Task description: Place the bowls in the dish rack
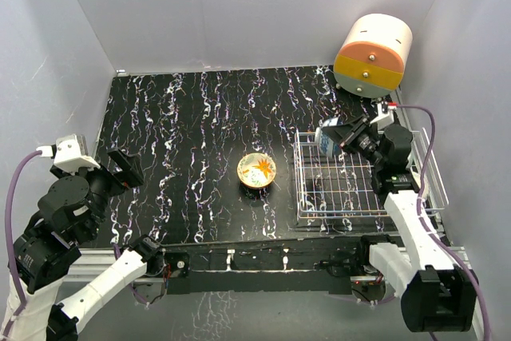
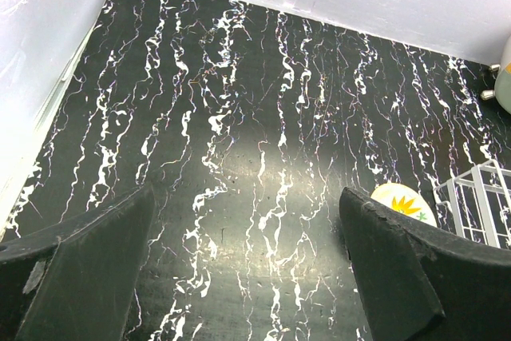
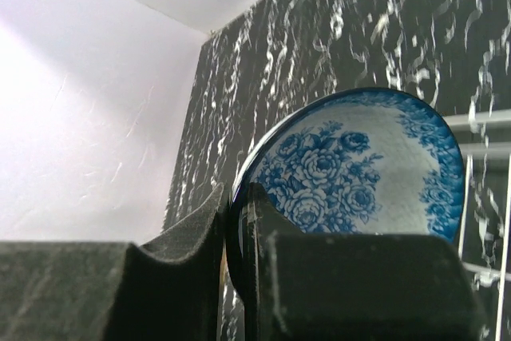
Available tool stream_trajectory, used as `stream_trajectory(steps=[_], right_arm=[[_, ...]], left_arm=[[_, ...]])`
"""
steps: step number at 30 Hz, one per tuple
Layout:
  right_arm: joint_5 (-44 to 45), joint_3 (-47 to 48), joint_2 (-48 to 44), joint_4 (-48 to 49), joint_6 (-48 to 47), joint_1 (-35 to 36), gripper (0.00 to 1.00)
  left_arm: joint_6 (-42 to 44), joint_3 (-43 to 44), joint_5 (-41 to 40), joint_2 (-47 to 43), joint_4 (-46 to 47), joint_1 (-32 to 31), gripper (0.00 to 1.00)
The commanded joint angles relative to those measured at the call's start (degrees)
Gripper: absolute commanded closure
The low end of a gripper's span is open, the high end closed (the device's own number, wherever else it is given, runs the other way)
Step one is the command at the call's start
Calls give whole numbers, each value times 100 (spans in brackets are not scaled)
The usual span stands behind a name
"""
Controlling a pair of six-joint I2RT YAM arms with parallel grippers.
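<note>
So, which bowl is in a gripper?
The blue-flowered bowl, pinched at its rim by the right gripper above the dish rack; the orange-patterned bowl sits on the table.

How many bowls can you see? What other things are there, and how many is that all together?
Bowls: 2 (orange bowl, blue bowl)
Dish rack: 1
Drawer unit: 1
Total: 4

Jaws clamp the rim of a blue floral bowl (image 3: pixel 351 173) above the dish rack (image 3: pixel 489 120).
</note>
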Motion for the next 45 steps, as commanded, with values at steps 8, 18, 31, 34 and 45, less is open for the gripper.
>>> stream_trajectory(steps=[8, 18, 31, 34, 45], right_arm=[[-1574, -1372, 141, 2491, 1826, -542, 92], [-1515, -1916, 654, 2671, 2039, -570, 92], [-1396, -2122, 892, 2208, 1879, -740, 92], [-1379, -2176, 855, 1940, 1781, -906, 90], [-1169, -1989, 555, 524, 1029, -1443, 73]], left_arm=[[64, -50, -27, 43, -50, -29, 3], [62, -65, 25, 90, 0, -29, 3], [79, -106, -20, 110, -1, -29, 3], [81, -114, -19, 128, -1, -30, 3], [55, -149, -12, 110, -22, -29, 3]])
